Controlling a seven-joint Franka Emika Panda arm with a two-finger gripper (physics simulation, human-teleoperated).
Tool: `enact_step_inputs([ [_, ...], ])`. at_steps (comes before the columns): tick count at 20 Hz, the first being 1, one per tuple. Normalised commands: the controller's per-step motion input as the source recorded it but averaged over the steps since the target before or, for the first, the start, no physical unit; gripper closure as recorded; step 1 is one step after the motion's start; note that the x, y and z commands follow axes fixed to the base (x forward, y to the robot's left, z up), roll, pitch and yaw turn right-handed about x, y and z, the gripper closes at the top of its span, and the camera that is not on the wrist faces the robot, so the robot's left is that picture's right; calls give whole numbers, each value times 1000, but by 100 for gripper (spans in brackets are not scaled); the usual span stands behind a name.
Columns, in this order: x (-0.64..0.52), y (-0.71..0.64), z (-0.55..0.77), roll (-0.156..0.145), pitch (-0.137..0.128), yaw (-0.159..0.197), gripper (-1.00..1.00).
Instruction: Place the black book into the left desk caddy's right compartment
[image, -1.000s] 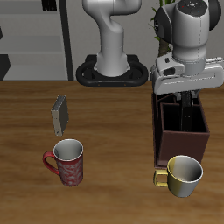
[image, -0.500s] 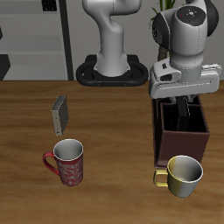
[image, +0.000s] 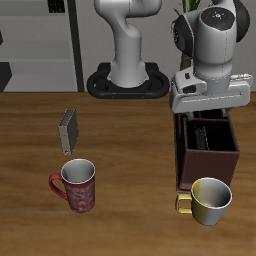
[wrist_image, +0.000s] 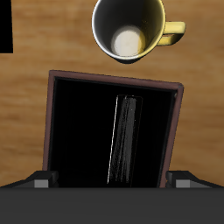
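A boxy dark brown caddy with smooth flat walls is being shown on the wooden table, its open top dark inside. In the wrist view the caddy is seen from straight above as a reddish-brown rim around a black interior, and a thin black book with faint pale page edges is being seen standing on edge inside it, apart from the walls; which compartment it occupies cannot be told. In the exterior view the book is only dimly made out as a dark slab within the caddy. The gripper is being held just above the caddy's back part, pointing straight down under the bulky grey and white wrist; its fingertips are shown wide apart in the wrist view, so it is open. A glossy yellow mug with a pale inside is standing just before the caddy, toward the table's front edge. A red patterned mug and a small grey book standing upright are placed well apart from the caddy. The table is brown with wood grain; grey shelving is visible behind.
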Motion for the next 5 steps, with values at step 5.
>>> enact_step_inputs([
  [5,-34,16,40,12,-8,-1,-100],
])
